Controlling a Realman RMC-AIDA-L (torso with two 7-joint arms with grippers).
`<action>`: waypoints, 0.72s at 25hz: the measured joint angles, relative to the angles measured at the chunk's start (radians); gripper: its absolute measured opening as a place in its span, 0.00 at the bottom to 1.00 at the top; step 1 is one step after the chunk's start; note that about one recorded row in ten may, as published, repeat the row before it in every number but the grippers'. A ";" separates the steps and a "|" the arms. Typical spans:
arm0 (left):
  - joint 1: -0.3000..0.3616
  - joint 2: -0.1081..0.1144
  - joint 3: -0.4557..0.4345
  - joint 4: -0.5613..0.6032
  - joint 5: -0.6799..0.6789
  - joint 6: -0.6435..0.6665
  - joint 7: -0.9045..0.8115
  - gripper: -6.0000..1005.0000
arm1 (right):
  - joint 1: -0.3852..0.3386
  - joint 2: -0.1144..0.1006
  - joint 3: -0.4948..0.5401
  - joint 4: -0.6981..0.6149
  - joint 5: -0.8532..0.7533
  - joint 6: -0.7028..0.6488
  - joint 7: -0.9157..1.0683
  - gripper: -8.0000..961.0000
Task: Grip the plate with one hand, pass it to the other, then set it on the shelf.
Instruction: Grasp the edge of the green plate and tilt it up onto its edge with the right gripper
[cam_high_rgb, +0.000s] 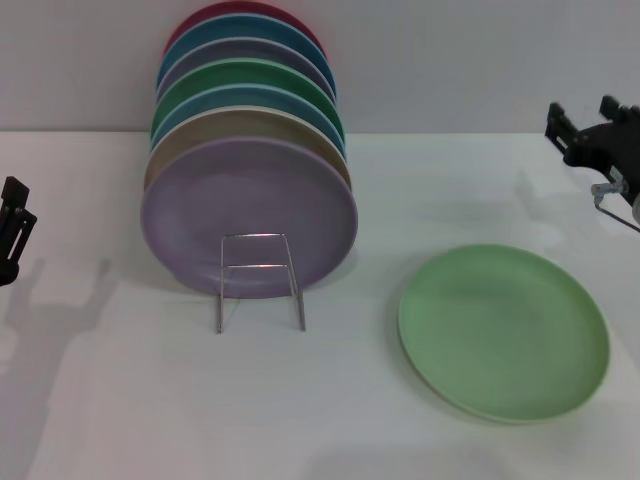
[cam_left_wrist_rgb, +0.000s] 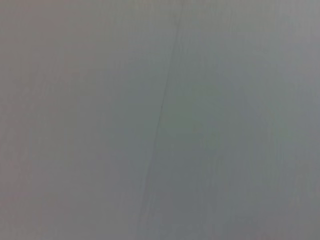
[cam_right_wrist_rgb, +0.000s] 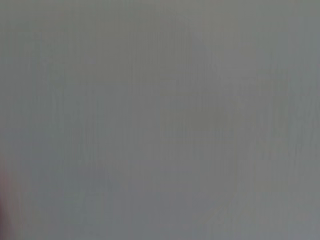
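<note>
Our plate (cam_high_rgb: 503, 332) lies flat on the table (cam_high_rgb: 330, 420), right of the rack (cam_high_rgb: 258, 278), with both claws, left gripper (cam_high_rgb: 12, 222) and right gripper (cam_high_rgb: 592, 135), well clear; the left one's fingers are open, the right one's part open. With the plate lying flat, we judge a pinch on its shallow rim could slip, and the full rack leaves little room.

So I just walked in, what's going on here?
Nothing is held yet. The round pale mint-green plate lies flat on the white table, on the robot's right. The thin chrome wire rack stands upright plates, a lilac plate at the front. The left gripper waits and the right gripper moves at the table's edges.
</note>
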 joint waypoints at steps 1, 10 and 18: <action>0.000 0.000 0.000 0.000 0.000 0.000 0.000 0.85 | 0.000 0.000 0.000 0.000 0.000 0.000 0.000 0.69; -0.015 0.000 0.000 0.000 0.000 0.000 0.001 0.85 | -0.097 0.107 0.512 0.447 -0.147 0.906 -0.066 0.69; -0.017 0.001 0.000 -0.010 0.000 0.025 0.001 0.85 | -0.049 0.135 0.811 0.558 -0.161 1.396 -0.077 0.69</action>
